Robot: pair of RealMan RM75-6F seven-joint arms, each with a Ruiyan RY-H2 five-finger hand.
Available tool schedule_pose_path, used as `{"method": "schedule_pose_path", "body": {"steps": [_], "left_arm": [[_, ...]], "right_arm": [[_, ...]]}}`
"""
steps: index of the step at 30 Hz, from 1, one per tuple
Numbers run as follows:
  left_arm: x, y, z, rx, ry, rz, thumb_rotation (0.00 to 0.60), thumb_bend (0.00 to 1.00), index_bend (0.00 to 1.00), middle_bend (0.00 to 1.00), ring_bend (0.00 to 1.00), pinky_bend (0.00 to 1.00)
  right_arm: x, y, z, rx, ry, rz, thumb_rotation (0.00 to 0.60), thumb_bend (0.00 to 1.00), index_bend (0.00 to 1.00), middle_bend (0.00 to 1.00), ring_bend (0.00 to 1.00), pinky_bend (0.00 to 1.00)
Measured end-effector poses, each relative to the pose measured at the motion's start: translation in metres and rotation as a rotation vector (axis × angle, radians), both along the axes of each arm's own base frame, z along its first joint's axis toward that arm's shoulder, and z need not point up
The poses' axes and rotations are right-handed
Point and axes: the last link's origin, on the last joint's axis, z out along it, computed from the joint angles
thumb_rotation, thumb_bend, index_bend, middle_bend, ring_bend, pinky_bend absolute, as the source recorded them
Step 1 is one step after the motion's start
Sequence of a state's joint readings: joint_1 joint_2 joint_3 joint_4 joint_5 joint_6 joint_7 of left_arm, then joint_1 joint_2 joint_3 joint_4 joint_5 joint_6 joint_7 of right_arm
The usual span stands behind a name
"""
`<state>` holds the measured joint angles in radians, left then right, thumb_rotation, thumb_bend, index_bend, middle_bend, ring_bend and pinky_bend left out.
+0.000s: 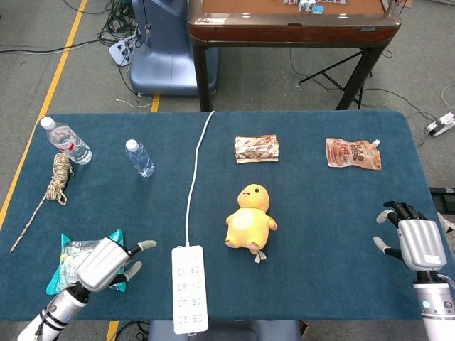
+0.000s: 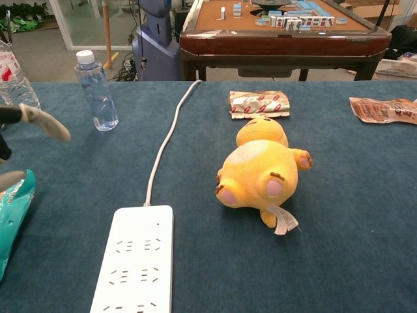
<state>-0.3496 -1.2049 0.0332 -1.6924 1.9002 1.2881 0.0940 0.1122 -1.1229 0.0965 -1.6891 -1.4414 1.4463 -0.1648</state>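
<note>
Our left hand (image 1: pixel 105 263) hangs over the right half of the teal snack bag (image 1: pixel 75 264) at the near left of the table (image 1: pixel 320 213), fingers (image 1: pixel 144 245) mostly curled and pointing toward the power strip (image 1: pixel 190 288). It holds nothing; the palm is well clear of the bag. In the chest view only two fingertips (image 2: pixel 49 124) show at the left edge, with the bag's corner (image 2: pixel 13 218) below them.

Risks as we judge them:
- The bag looks slick and crinkly. A closing hand could pinch only a fold of film, and the bag would slide or droop out.
- The hand sits off-centre, toward the bag's right edge. A push from there may shove the bag toward the near table edge instead of gathering it.
- The fingers lie near the power strip; a sweep to the right could knock it and tug its white cable (image 1: pixel 195 170).

Our right hand (image 1: pixel 412 240) hangs well apart at the near right edge, fingers loosely parted, empty. The plush duck (image 1: pixel 250 219) lies between the two hands, clear of both. The rope (image 1: pixel 58 177) and two water bottles (image 1: pixel 139 158) sit farther back on the left.
</note>
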Motion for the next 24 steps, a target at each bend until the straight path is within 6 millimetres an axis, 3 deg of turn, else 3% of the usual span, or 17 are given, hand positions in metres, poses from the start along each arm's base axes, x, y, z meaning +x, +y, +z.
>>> {"method": "schedule_pose_path", "body": {"steps": [8, 24], "left_arm": [[0.021, 0.000, -0.037, -0.096, 0.082, -0.103, 0.600, 0.44, 0.30, 0.96, 0.96, 1.00], [0.035, 0.007, -0.075, -0.196, 0.100, -0.096, 0.600, 0.44, 0.28, 1.00, 0.96, 1.00]], "right_arm": [[-0.001, -0.004, -0.006, 0.024, 0.002, -0.002, 0.600, 0.14, 0.46, 0.29, 0.25, 0.43], [0.001, -0.003, 0.001, 0.015, 0.013, 0.003, 0.600, 0.14, 0.46, 0.29, 0.25, 0.43]]}}
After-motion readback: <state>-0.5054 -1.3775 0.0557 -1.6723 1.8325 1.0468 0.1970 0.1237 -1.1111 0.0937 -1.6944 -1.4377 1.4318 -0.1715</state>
